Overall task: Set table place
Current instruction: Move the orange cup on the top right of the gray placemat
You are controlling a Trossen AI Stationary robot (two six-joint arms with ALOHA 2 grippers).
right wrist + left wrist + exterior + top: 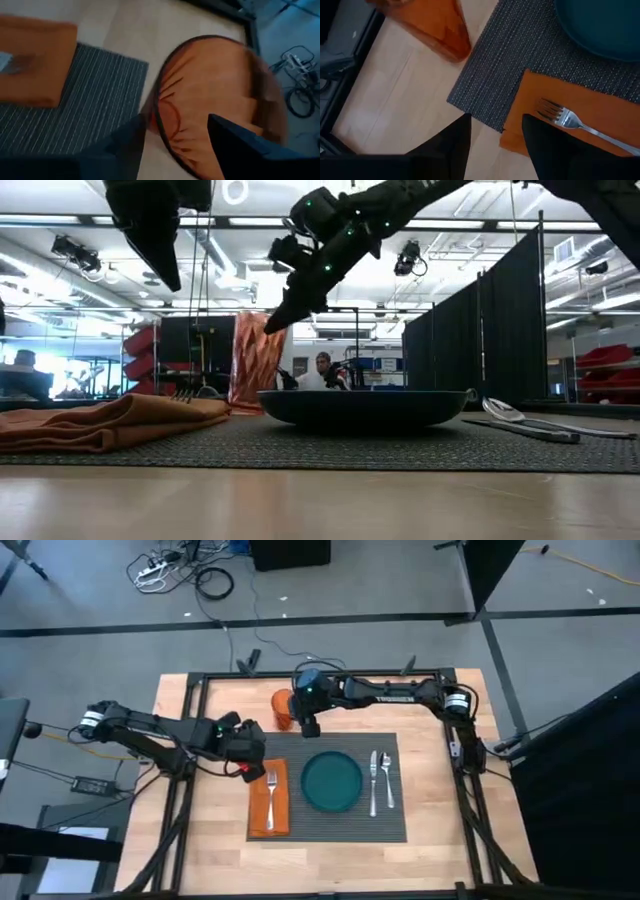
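**A:** What lies on your light wood plank worktop [330,860]?

**B:** A dark grey ribbed rectangular placemat [395,825] sits mid-worktop. On it you see a round teal plate [332,781] at the centre, a folded orange cloth napkin [268,812] on the side of the left arm, and a silver fork [271,783] lying on that napkin. On the plate's other side lie two silver utensils [380,780], side by side. A translucent orange cup [283,710] stands on bare wood just beyond the placemat's far corner on the napkin's side.

**A:** Where is your left pincer [250,750]?

**B:** It hangs above the placemat's edge beside the napkin — in the left wrist view its dark fingers [547,145] are spread, holding nothing, with the fork's tines just ahead.

**A:** And your right pincer [309,726]?

**B:** It hovers just beside the cup, over the far edge of the placemat. In the right wrist view its fingers [240,145] stand apart — the cup's rim fills the gap, but you cannot tell whether they touch it.
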